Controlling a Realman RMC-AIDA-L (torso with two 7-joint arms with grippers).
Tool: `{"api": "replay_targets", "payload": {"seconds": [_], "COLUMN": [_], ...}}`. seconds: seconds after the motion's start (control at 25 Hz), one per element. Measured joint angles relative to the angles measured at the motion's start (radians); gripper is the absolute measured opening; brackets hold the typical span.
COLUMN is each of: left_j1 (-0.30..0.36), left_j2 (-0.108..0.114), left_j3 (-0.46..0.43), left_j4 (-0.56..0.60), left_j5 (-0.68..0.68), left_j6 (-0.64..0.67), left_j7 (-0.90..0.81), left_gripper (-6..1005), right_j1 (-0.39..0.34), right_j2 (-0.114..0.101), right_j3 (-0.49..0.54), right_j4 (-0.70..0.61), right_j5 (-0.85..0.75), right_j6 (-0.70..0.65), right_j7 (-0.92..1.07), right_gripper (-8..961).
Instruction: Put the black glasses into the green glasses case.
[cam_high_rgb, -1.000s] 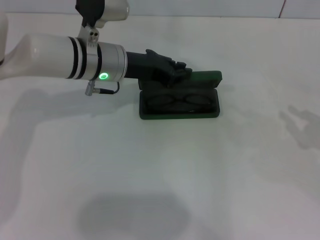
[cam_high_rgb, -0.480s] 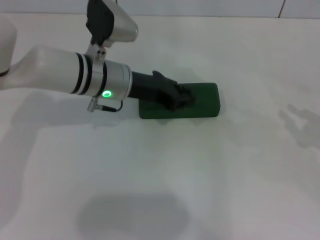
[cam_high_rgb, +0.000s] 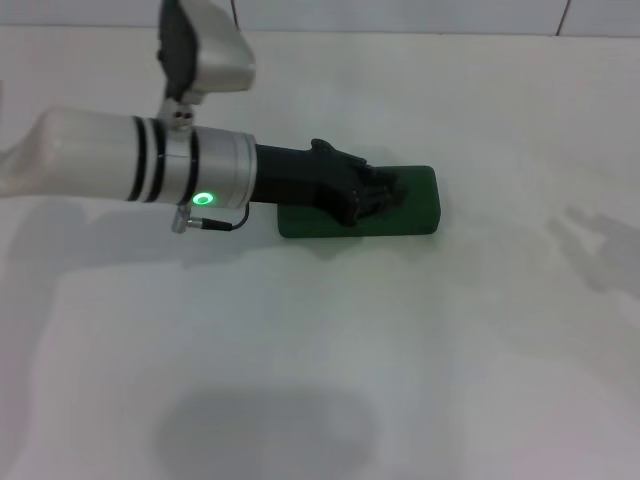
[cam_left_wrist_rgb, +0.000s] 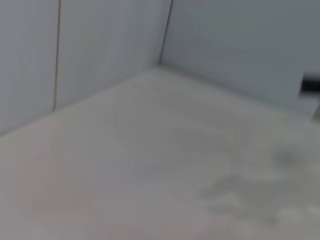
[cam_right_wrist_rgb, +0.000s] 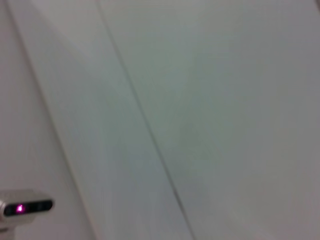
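Observation:
The green glasses case (cam_high_rgb: 415, 205) lies closed on the white table, right of centre in the head view. The black glasses are hidden; none show outside the case. My left gripper (cam_high_rgb: 378, 196) reaches in from the left and hovers just above the closed lid, covering its left and middle part, with its fingers partly open and nothing held. The left wrist view shows mostly bare table and wall. My right gripper is out of view, and its wrist view shows mostly a wall.
The white table (cam_high_rgb: 330, 350) spreads around the case, with a tiled wall along its far edge. My left arm's white and silver forearm (cam_high_rgb: 150, 170) stretches over the table's left side. A small device with a pink light (cam_right_wrist_rgb: 25, 207) shows in the right wrist view.
One second ago the case stood open with the black glasses inside. The lid then came down under my left gripper, which now hovers slightly farther right above the closed lid.

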Motion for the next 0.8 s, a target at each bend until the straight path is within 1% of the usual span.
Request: {"api": "replay_targets", "payload": {"seconds": [0.04, 0.16, 0.28, 0.36, 0.44, 0.52, 0.6, 0.64, 0.72, 0.8], "left_j1": [0.013, 0.058, 0.142, 0.201, 0.239, 0.258, 0.275, 0.281, 0.293, 0.309], "left_j2": [0.001, 0.016, 0.026, 0.037, 0.049, 0.061, 0.083, 0.093, 0.108, 0.115], "left_j3": [-0.001, -0.009, -0.012, -0.025, -0.067, -0.116, -0.159, -0.164, -0.166, -0.166], "left_j4": [0.016, 0.061, 0.115, 0.15, 0.159, 0.151, 0.131, 0.119, 0.106, 0.101], "left_j5": [-0.013, -0.048, -0.121, -0.177, -0.212, -0.221, -0.221, -0.221, -0.221, -0.215], "left_j6": [0.024, 0.189, 0.362, 0.448, 0.518, 0.585, 0.66, 0.688, 0.718, 0.726], "left_j7": [0.0, 0.047, 0.175, 0.225, 0.23, 0.234, 0.265, 0.287, 0.32, 0.334], "left_gripper": [232, 242, 253, 259, 266, 352, 437, 480, 542, 604], "right_j1": [0.005, 0.03, 0.072, 0.096, 0.118, 0.143, 0.169, 0.177, 0.191, 0.196], "right_j2": [-0.001, -0.002, 0.001, 0.008, 0.019, 0.027, 0.031, 0.031, 0.033, 0.036], "right_j3": [-0.001, -0.023, -0.096, -0.149, -0.196, -0.241, -0.274, -0.282, -0.293, -0.302], "right_j4": [-0.003, -0.034, -0.09, -0.112, -0.132, -0.145, -0.147, -0.148, -0.153, -0.172], "right_j5": [-0.015, -0.106, -0.207, -0.224, -0.224, -0.222, -0.219, -0.219, -0.217, -0.212], "right_j6": [-0.009, -0.06, -0.13, -0.165, -0.187, -0.191, -0.188, -0.19, -0.203, -0.226], "right_j7": [-0.001, -0.011, -0.014, -0.013, -0.007, 0.009, 0.028, 0.033, 0.041, 0.054], "right_gripper": [339, 341, 343, 345, 346, 347, 348, 349, 434, 520]}}
